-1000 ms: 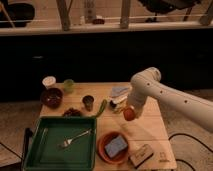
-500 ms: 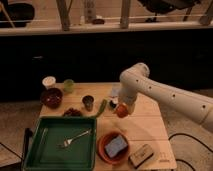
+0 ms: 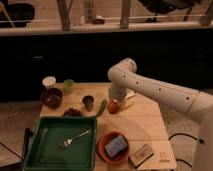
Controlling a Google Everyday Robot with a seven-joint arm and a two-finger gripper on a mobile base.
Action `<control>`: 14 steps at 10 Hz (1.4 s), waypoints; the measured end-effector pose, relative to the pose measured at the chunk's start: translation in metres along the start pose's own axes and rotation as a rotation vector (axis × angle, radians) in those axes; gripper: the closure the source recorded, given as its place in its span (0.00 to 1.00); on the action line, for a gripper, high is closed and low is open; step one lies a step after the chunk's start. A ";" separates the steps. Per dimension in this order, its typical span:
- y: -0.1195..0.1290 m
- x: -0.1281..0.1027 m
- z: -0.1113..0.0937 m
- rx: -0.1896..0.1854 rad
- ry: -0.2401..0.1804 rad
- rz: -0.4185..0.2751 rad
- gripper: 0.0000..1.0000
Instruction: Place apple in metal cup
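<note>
Counter (image 3: pixel 145 125): pale wood, carrying everything in the scene.
Arm (image 3: pixel 150 87): white, reaching in from the right and bent down over mid-counter, probably to carry its load left toward the cups.
Tray (image 3: pixel 35 150): green, near left, with a fork (image 3: pixel 75 139) lying inside; nearer than the line from hand to cup, so no obstacle.
Red bowl (image 3: pixel 102 145): near centre, holding a blue sponge (image 3: pixel 116 146); also nearer than that line.
Dark bowl (image 3: pixel 51 97): far left, beyond the target and not involved.
Hand (image 3: pixel 114 103): pointing down at mid-counter, apparently pinching a thin part of the apple, judging by the fruit sitting right at its tip; the grip itself is hard to make out.
Metal cup (image 3: pixel 88 103): upright with its mouth open upward, just left of the hand, with a green vegetable (image 3: pixel 102 107) lying between them; likely needs a carry high enough to pass over that and the rim.
Apple (image 3: pixel 113 107): orange-red, at the hand's tip, right of the metal cup and not yet in it.
</note>
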 end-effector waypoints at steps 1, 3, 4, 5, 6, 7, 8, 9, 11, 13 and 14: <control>-0.002 0.000 0.001 -0.008 0.003 -0.012 1.00; -0.020 -0.010 0.003 -0.007 0.004 -0.048 1.00; -0.031 -0.015 0.004 -0.007 0.010 -0.068 1.00; -0.039 -0.018 0.005 -0.008 0.012 -0.087 1.00; -0.042 -0.017 0.007 -0.012 0.016 -0.098 1.00; -0.046 -0.019 0.008 -0.013 0.016 -0.109 1.00; -0.051 -0.020 0.009 -0.013 0.020 -0.121 1.00; -0.056 -0.022 0.010 -0.009 0.021 -0.127 1.00; -0.068 -0.028 0.011 -0.003 0.027 -0.148 1.00; -0.081 -0.032 0.012 -0.002 0.036 -0.173 1.00; -0.084 -0.034 0.012 -0.001 0.037 -0.181 1.00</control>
